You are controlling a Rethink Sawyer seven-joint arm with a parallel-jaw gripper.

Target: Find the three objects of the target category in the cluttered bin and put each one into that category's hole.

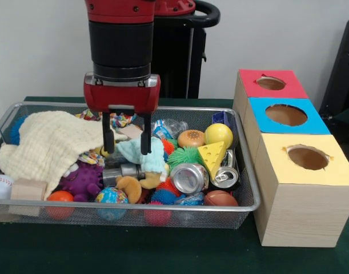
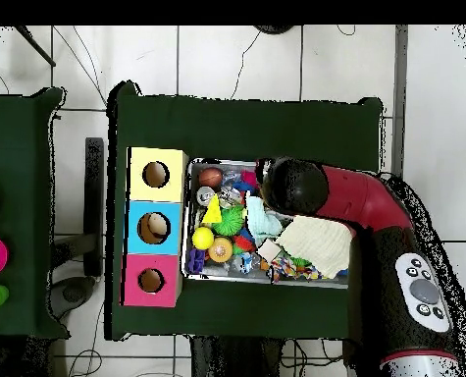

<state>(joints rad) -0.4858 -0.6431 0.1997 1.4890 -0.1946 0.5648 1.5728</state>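
Observation:
My gripper (image 1: pixel 127 149) hangs open above the wire bin (image 1: pixel 245 171), its two black fingers (image 1: pixel 107 137) spread wide. A pale teal soft toy (image 1: pixel 141 154) lies between and just right of the fingertips; no contact shows. A cream cloth (image 1: pixel 45 142) covers the bin's left part. To the right lie a burger toy (image 1: pixel 191 137), a yellow ball (image 1: pixel 219 135), a cheese wedge (image 1: pixel 212 157), two crushed cans (image 1: pixel 189 177) and a small football (image 1: pixel 220 198). In the overhead view the arm (image 2: pixel 305 187) hides the gripper above the bin (image 2: pixel 190 221).
A wooden box stands right of the bin with a red hole (image 1: pixel 271 83), a blue hole (image 1: pixel 286 115) and a yellow hole (image 1: pixel 307 157). A baseball (image 1: pixel 1 186), a wooden block (image 1: pixel 28 189) and a purple plush (image 1: pixel 83 180) fill the bin's left front.

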